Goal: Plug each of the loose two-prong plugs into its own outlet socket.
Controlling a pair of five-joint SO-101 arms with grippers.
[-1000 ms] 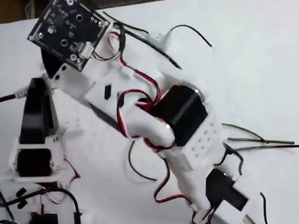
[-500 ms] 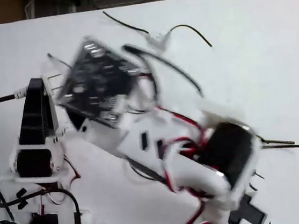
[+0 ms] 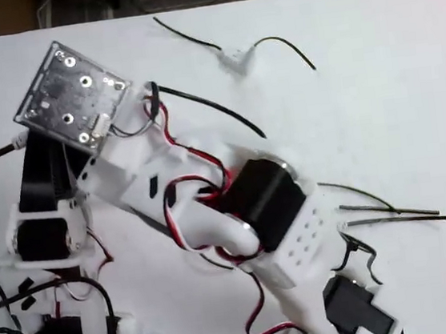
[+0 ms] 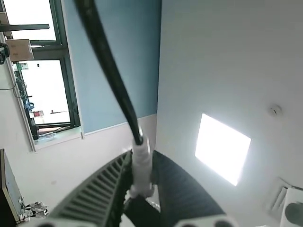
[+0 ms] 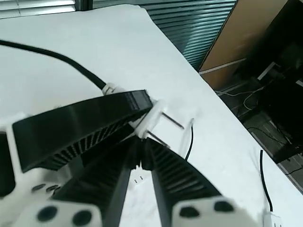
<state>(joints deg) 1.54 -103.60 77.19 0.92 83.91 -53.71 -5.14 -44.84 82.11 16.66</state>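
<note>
**1. Status.** My left gripper point(image 4: 141, 158) is pinched on the white body of a two-prong plug point(image 4: 141, 172). Its black cable point(image 4: 106, 61) leaves past the fingertips. The plug is held above the table point(image 3: 406, 73), near its left edge. My right gripper point(image 5: 140, 142) has its jaws pressed together, tips just beside the plug's face and below the two bare prongs point(image 5: 171, 120). I cannot tell whether they nip it.

**2. Procedure.** I should first square the prongs, with the left pinch firm. Next, locate the socket and line both prongs with its slots. Push straight along the prong axis. Leave the cable slack so it cannot twist the plug.
</note>
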